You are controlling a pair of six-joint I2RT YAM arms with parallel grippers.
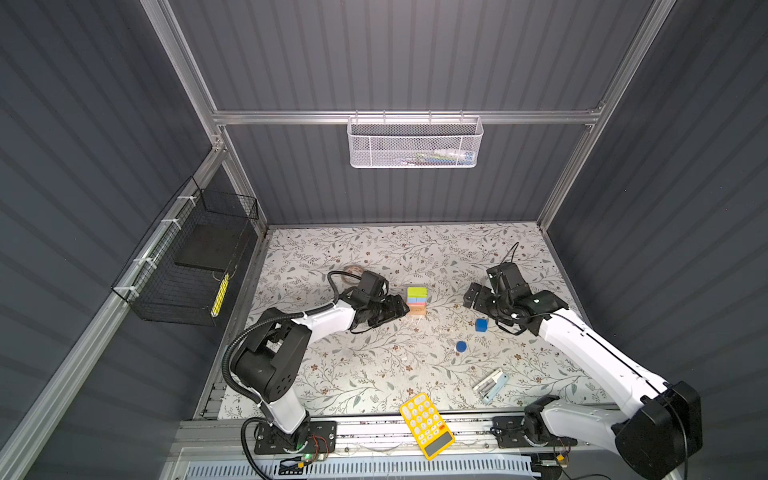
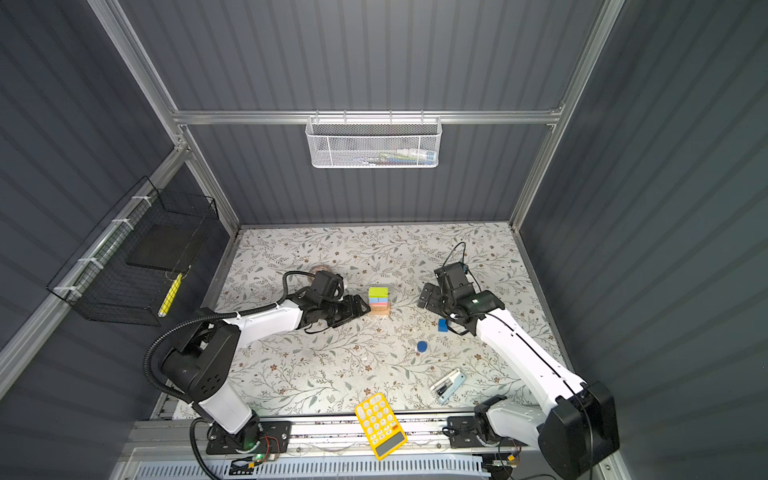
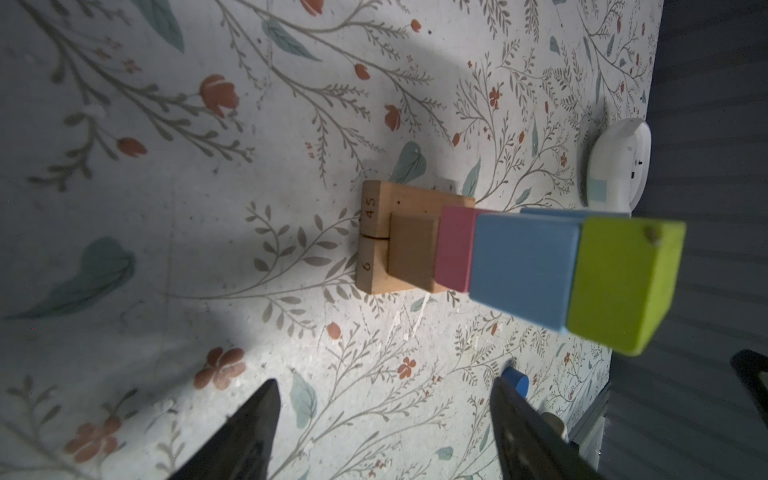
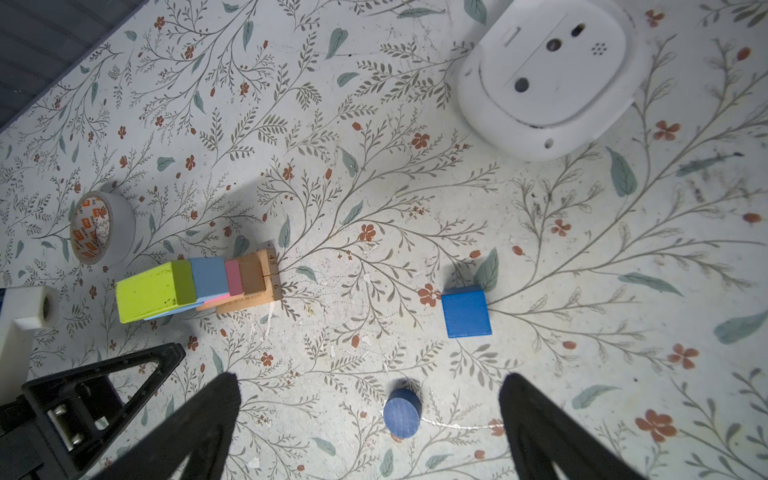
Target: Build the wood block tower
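Nine blocks point(image 1: 416, 292); one calculator point(image 1: 427, 424), stapler point(image 1: 491, 385), tape roll point(image 4: 102, 227)

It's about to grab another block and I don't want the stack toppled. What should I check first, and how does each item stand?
1. Right gripper open and empty: ok.
2. Left gripper open, not touching the tower: ok, but close beside it.
3. Tower upright, green block on top: ok.
4. Blue cube loose on the table, nothing on it: ok.
5. Blue disc lying flat, free: ok.
6. Tower layers squarely lined up: cannot tell.
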